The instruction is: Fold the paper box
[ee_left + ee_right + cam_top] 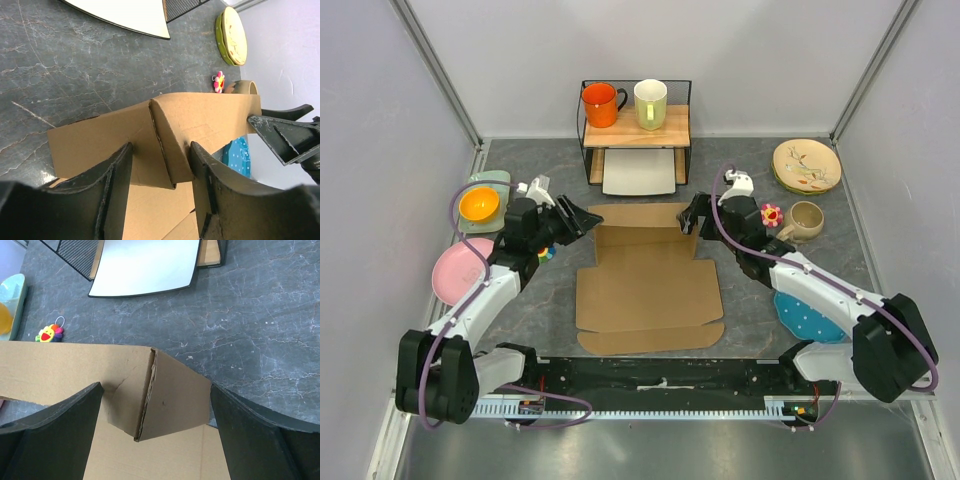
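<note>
**Counter: contents**

Grey marbled counter point(555, 305). Centre: brown paper box point(648, 290), base flat. Upper centre: wire shelf point(625, 135) with wooden top, white tray point(640, 172) beneath. Left: pale green plate point(498, 180), pink plate point(455, 272) below it. Right: patterned plate point(806, 165), beige mug point(806, 220), flower toy point(772, 214) beside mug, blue dotted plate point(805, 312) lower right.

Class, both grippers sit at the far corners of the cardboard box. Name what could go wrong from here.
1. The right gripper straddles its corner flap with jaws wide apart, so the paper box wall may spring flat.
2. The left gripper is around the other corner; uneven squeezing could crush the crease or skew the loose sheet towards the shelf.
</note>
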`<state>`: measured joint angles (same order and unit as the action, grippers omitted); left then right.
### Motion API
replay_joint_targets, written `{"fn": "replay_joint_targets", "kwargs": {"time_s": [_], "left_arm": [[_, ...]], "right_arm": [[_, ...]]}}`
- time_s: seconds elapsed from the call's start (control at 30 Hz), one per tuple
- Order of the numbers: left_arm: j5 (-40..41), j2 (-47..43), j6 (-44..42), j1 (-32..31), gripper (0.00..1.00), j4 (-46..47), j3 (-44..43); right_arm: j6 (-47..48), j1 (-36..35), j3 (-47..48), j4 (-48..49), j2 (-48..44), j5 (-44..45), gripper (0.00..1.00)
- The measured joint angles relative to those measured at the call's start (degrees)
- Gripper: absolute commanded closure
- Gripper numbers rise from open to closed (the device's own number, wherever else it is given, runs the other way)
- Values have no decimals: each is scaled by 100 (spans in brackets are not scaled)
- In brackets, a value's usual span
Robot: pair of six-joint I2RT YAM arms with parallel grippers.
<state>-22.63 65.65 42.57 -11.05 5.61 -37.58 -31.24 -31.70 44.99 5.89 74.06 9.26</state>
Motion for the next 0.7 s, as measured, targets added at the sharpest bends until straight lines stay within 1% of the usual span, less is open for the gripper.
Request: {"fn": "replay_joint_targets", "kwargs": {"time_s": [0.1, 0.2, 0.33, 0.53, 0.63, 0.7], "left_arm": [[-129, 26, 33, 90, 52, 216, 109], [-315, 72, 63, 175, 50, 348, 149], [-391, 72, 63, 199, 48, 348, 155], [-476, 114, 44, 225, 47, 240, 76], [-498, 111, 35, 232, 46, 225, 76], [-503, 109, 22, 232, 45, 208, 72]], "right_arm": [[-4, -7, -125, 94, -76, -15, 4], [-7, -7, -195, 118, -166, -9, 2], [-7, -7, -195, 22, -245, 11, 2], [-15, 35, 140, -415, -179, -20, 2], [-52, 229, 299, -518, -81, -219, 2], [-83, 420, 343, -507, -20, -409, 4]]}}
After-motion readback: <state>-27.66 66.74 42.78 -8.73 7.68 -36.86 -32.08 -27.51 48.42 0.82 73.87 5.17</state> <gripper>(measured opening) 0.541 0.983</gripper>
